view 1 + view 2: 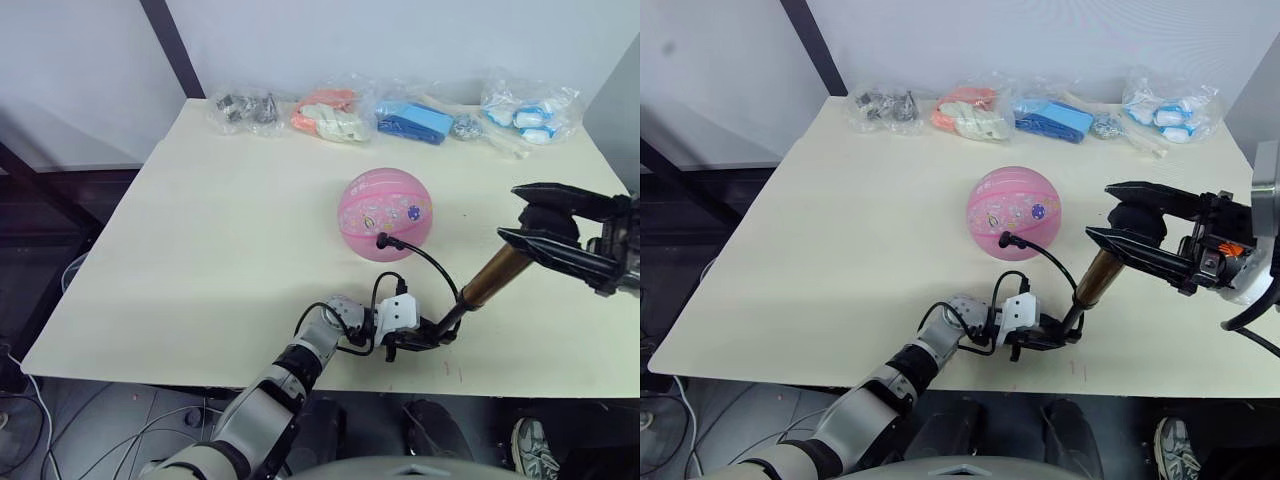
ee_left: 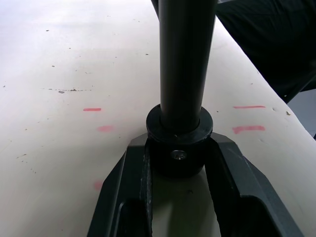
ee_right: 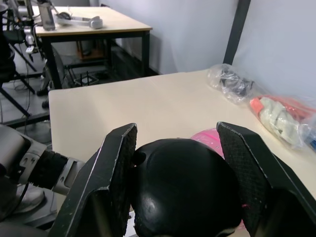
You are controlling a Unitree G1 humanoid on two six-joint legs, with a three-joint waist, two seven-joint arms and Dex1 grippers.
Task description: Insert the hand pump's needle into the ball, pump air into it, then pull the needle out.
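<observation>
Left tool (image 1: 415, 340) pinches the hand pump (image 1: 492, 280) base, lower centre; right tool (image 1: 535, 215) straddles its handle (image 3: 182, 192); needle (image 1: 381, 240) meets ball (image 1: 385, 213).

My work surface is a cream rectangular table (image 1: 230, 260) with faint red marks near its front edge. A pink rubber ball (image 1: 384, 214) rests mid-table. Four clear plastic bags (image 1: 340, 113) of small parts line the far edge.
</observation>
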